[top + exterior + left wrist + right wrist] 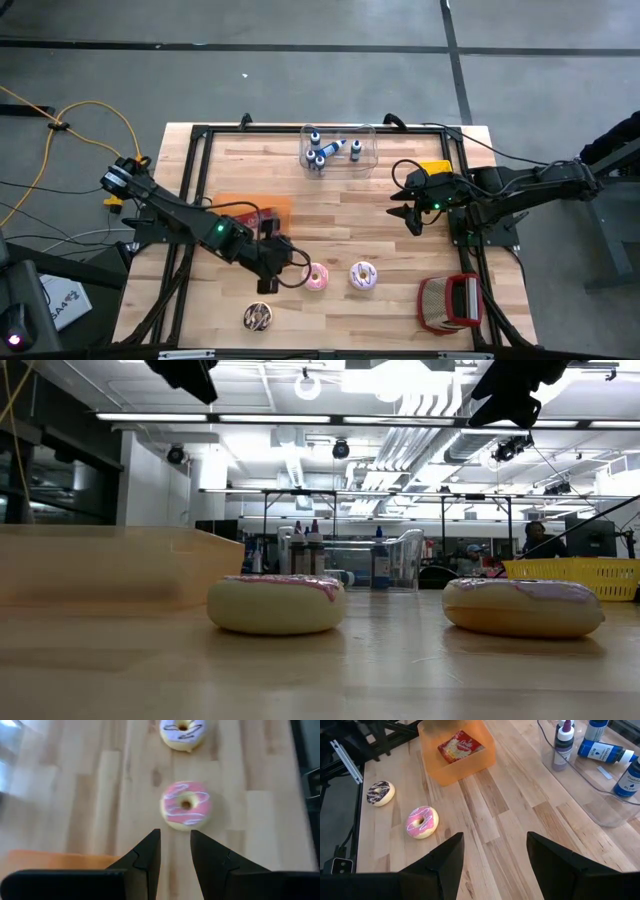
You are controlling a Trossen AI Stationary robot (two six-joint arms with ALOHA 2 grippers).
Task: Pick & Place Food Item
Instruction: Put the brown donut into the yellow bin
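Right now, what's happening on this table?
The left gripper hangs over the table next to the pink donut, fingers slightly apart, holding nothing. A lavender-iced donut and a chocolate donut also lie untouched. The right gripper waits open above mid-table. The orange bin holds only a packet.

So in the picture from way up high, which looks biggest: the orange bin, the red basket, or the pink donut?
Largest to smallest in the high view:
1. Orange bin, though the left arm hides part of it, so this ranking is a bit unsure
2. Red basket, which looks close in size to the bin
3. Pink donut, clearly the smallest
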